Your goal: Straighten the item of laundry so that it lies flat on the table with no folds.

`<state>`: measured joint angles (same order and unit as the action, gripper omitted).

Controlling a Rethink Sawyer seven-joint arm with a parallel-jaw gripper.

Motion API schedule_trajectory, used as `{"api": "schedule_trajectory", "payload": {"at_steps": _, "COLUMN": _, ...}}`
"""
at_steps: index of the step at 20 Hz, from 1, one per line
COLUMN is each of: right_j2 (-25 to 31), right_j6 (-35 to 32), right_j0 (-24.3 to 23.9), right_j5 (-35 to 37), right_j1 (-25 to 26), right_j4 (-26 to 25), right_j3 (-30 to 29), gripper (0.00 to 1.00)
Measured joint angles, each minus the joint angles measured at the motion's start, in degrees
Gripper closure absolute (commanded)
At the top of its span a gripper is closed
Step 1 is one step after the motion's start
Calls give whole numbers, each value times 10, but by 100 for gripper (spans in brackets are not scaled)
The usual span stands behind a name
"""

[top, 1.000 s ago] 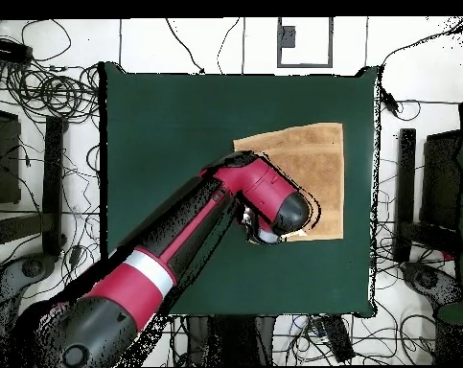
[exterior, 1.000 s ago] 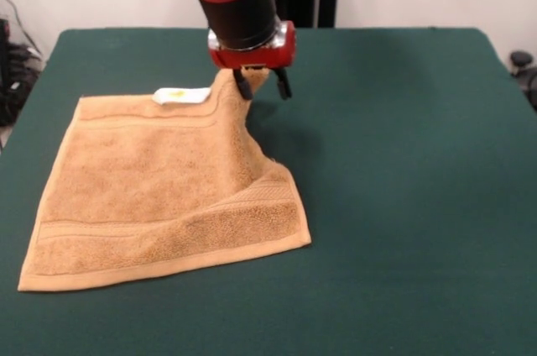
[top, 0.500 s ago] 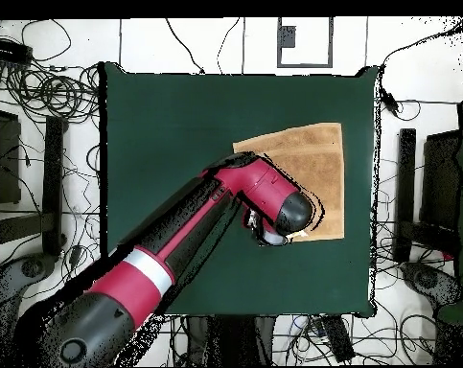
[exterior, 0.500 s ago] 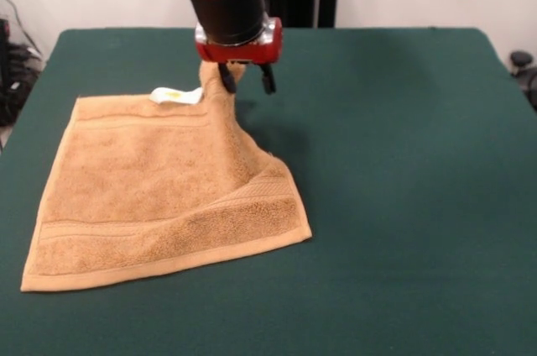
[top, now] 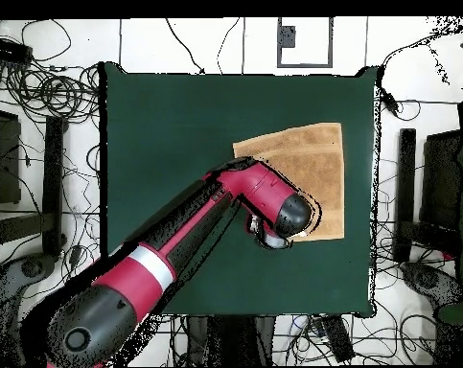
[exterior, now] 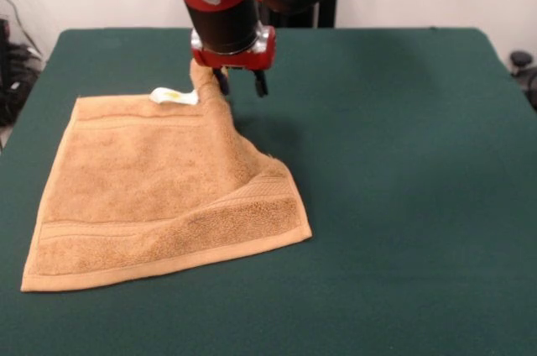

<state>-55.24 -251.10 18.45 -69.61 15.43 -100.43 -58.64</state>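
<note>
My fingers (exterior: 237, 85) pinch the towel (exterior: 159, 188) corner, upper centre; the rest lies lower left on the desk (exterior: 403, 163), right edge still folded under. Risk: thin pinch slips, corner drops, fold stays, or whole towel drags.
</note>
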Motion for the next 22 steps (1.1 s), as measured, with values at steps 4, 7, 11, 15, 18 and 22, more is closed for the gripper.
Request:
{"api": "schedule_trajectory", "payload": {"at_steps": 4, "right_j2": -4, "right_j6": 0, "right_j0": 0, "right_j5": 0, "right_j1": 15, "right_j4": -2, "right_j3": 0, "gripper": 0}}
{"api": "schedule_trajectory", "payload": {"at_steps": 7, "right_j2": -15, "right_j6": 0, "right_j0": 0, "right_j5": 0, "right_j1": 24, "right_j4": -13, "right_j3": 0, "gripper": 0}}
{"api": "schedule_trajectory", "payload": {"at_steps": 11, "right_j2": -34, "right_j6": 0, "right_j0": 0, "right_j5": 0, "right_j1": 35, "right_j4": -38, "right_j3": 1, "gripper": 0}}
{"api": "schedule_trajectory", "payload": {"at_steps": 15, "right_j2": -45, "right_j6": 0, "right_j0": 0, "right_j5": 0, "right_j1": 37, "right_j4": -49, "right_j3": 3, "gripper": 0}}
{"api": "schedule_trajectory", "payload": {"at_steps": 18, "right_j2": -51, "right_j6": 0, "right_j0": -1, "right_j5": 0, "right_j1": 37, "right_j4": -53, "right_j3": 5, "gripper": 0}}
{"api": "schedule_trajectory", "payload": {"at_steps": 22, "right_j2": -52, "right_j6": 0, "right_j0": -1, "right_j5": 0, "right_j1": 37, "right_j4": -53, "right_j3": 8, "gripper": 0}}
